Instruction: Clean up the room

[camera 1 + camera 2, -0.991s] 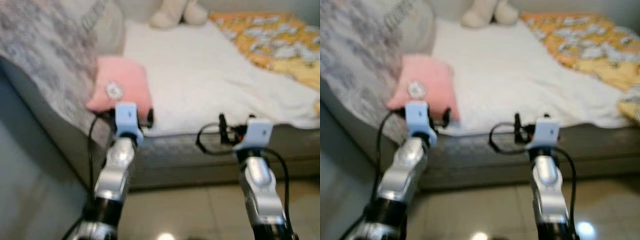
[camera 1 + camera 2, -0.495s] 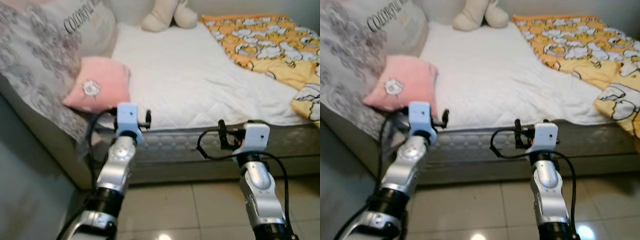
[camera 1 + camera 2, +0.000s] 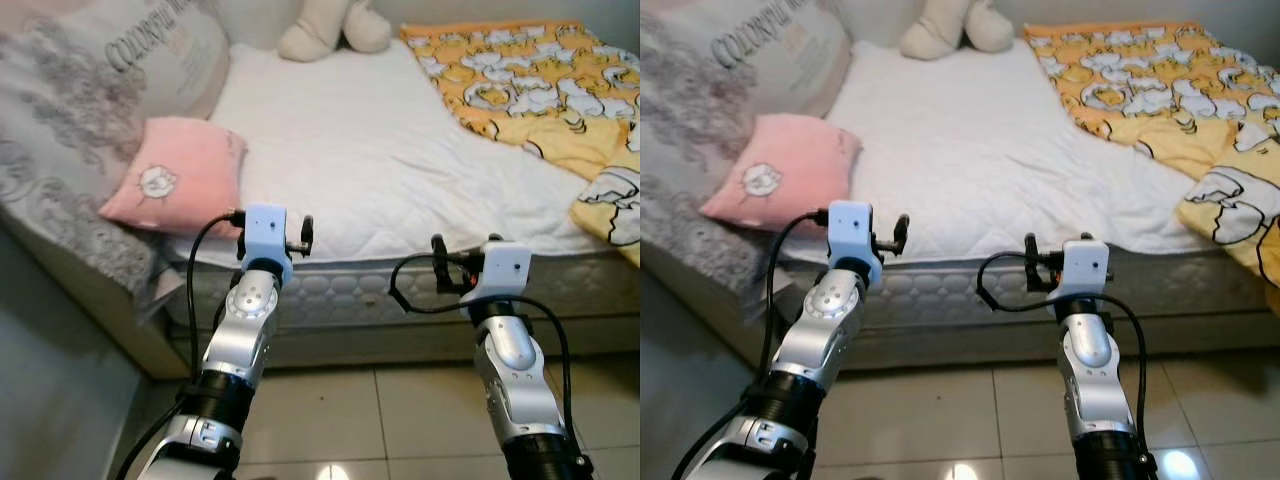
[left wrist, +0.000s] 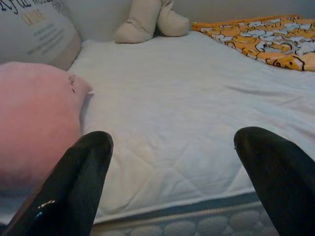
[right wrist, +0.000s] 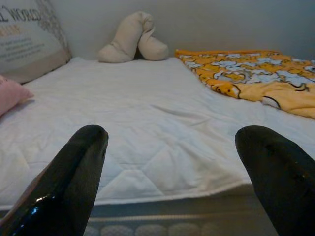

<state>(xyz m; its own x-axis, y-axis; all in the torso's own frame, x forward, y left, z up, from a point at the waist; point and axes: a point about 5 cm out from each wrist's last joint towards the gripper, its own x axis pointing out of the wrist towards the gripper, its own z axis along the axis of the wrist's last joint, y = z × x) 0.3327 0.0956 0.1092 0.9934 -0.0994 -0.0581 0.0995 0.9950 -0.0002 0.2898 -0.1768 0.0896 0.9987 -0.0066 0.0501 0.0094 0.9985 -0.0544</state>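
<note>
A square pink cushion with a small white sheep patch (image 3: 185,185) lies at the left edge of the white quilted mattress (image 3: 380,170), leaning against a large grey patterned pillow with printed lettering (image 3: 110,90). A crumpled orange-yellow blanket with white cartoon figures (image 3: 540,90) covers the far right of the bed and spills over its front edge. A beige plush toy (image 3: 325,25) sits at the back against the wall. Both silver arms are raised before the bed's front edge above the pale tiled floor (image 3: 400,420). The left gripper (image 4: 172,182) is spread wide, holding nothing, near the cushion. The right gripper (image 5: 172,182) is likewise spread and empty, facing the bare mattress.
</note>
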